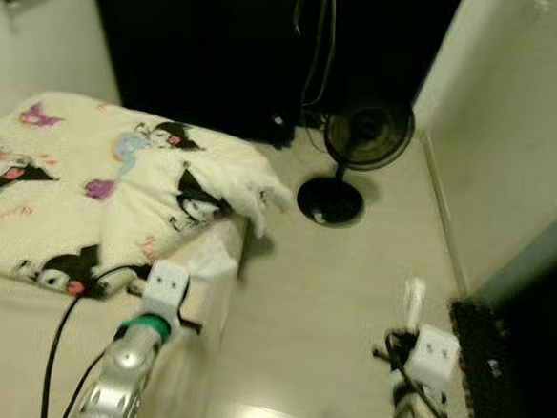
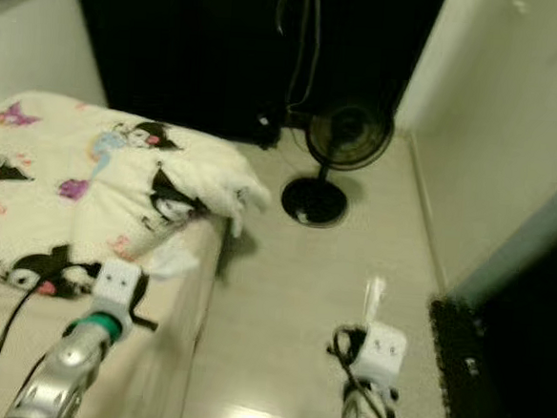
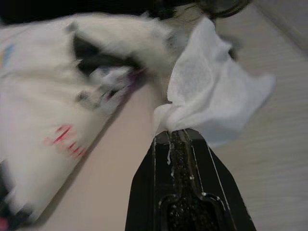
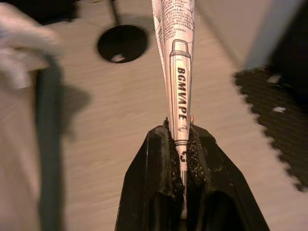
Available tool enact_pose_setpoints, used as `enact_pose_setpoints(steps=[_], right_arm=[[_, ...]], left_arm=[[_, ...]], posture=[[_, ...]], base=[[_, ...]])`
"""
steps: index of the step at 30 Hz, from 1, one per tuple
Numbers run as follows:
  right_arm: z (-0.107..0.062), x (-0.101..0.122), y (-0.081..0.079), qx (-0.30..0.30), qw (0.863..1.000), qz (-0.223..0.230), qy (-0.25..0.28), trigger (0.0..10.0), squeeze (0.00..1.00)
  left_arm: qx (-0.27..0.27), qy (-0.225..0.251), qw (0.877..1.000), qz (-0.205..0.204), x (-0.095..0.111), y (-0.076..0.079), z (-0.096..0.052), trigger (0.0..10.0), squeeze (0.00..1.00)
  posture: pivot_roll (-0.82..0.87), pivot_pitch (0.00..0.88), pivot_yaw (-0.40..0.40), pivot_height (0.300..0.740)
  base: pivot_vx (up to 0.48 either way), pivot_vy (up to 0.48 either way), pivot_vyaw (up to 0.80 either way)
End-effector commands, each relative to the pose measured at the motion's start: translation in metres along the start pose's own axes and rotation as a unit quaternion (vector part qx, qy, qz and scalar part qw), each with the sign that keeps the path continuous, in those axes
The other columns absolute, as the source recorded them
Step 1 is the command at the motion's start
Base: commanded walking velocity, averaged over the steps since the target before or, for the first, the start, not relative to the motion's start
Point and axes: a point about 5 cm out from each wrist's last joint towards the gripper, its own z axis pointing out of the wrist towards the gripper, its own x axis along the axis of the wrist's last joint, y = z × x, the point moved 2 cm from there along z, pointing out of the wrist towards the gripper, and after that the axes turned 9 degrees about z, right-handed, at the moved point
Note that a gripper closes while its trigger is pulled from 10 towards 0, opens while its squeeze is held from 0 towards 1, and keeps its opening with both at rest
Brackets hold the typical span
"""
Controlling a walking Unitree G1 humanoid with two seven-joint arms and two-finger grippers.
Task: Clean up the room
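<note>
My left hand (image 3: 177, 137) is pinched tight on a crumpled white tissue (image 3: 211, 96), which sticks out past the fingertips. From the head camera that hand sits over the edge of the bed (image 1: 1, 343), with the tissue (image 1: 213, 260) hanging right at the mattress corner, just beside the floor (image 1: 349, 300).

My right hand (image 4: 183, 139) is clamped on a thin white wrapper (image 4: 177, 62) with black print and a drawing of a pen-like thing on it; I can read "BGMVAPE" down its side. The wrapper stands up straight out of the fingers. From the head view it's the little white strip (image 1: 413, 300) poking up above the right wrist, out over the open floor.

Further out: the bed has a cream blanket (image 1: 89, 186) with cartoon characters, bunched up, with one fluffy corner drooping over the bed's edge. A black cable (image 1: 60, 328) runs across the mattress by my left arm. Beyond the bed's corner there's a black standing fan (image 1: 365, 139) on a round base (image 1: 330, 201), close to the dark curtain or furniture at the back; I can't tell which. On the right is a pale wall (image 1: 513, 139), and a black mat (image 1: 483, 367) with a jagged edge lies on the floor near my right arm.
</note>
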Motion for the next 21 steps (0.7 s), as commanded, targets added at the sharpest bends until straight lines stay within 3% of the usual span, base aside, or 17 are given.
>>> enact_pose_setpoints(steps=[1, 13, 21], right_arm=[[-0.0008, -0.0035, -0.0008, 0.001, 1.0, 0.003, -0.008, 10.0, 0.0], [0.0014, -0.0009, 0.0003, 0.005, 1.0, -0.001, -0.007, 10.0, 0.0], [0.0014, -0.002, -0.0002, 0.009, 1.0, -0.011, -0.011, 10.0, 0.0]], left_arm=[[-0.005, -0.01, 1.0, 0.003, -0.0061, 0.0015, -0.0018, 10.0, 0.0], [0.011, 0.0, 1.0, 0.0, -0.0014, -0.001, 0.0003, 10.0, 0.0], [0.0, -0.015, 1.0, 0.004, -0.0106, 0.0036, -0.0038, 10.0, 0.0]], posture=[[0.01, 0.0, 0.074, 0.74], [0.01, 0.0, 0.057, 0.74], [0.01, 0.0, 0.053, 0.74]], base=[[0.0, 0.0, -0.8], [0.0, 0.0, -0.8], [0.0, 0.0, -0.8]])
